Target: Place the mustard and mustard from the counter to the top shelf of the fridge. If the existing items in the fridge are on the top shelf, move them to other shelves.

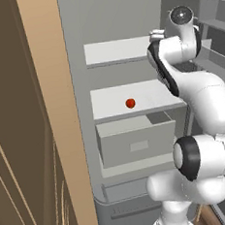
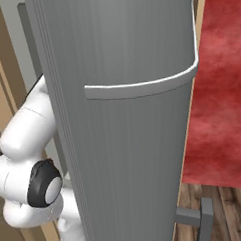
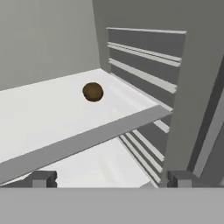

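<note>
Fridge [image 1: 79, 49] holds one orange-red ball [image 1: 130, 103], one brown lump [image 3: 92, 92]; pincer [image 3: 111, 179] wide open, empty.

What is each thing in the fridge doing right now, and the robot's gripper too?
Fridge: door open.
Red ball: sitting on the middle shelf, untouched.
Brown lump: resting on a white shelf, untouched.
Drawer: under the ball's shelf, pulled forward a little.
Gripper: open, empty.

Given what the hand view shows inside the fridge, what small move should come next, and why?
Probably ease the open gripper forward and down toward the brown lump. It lies alone on a white shelf ahead of the fingertips, untouched, and if that is the top shelf it must be cleared first.
</note>
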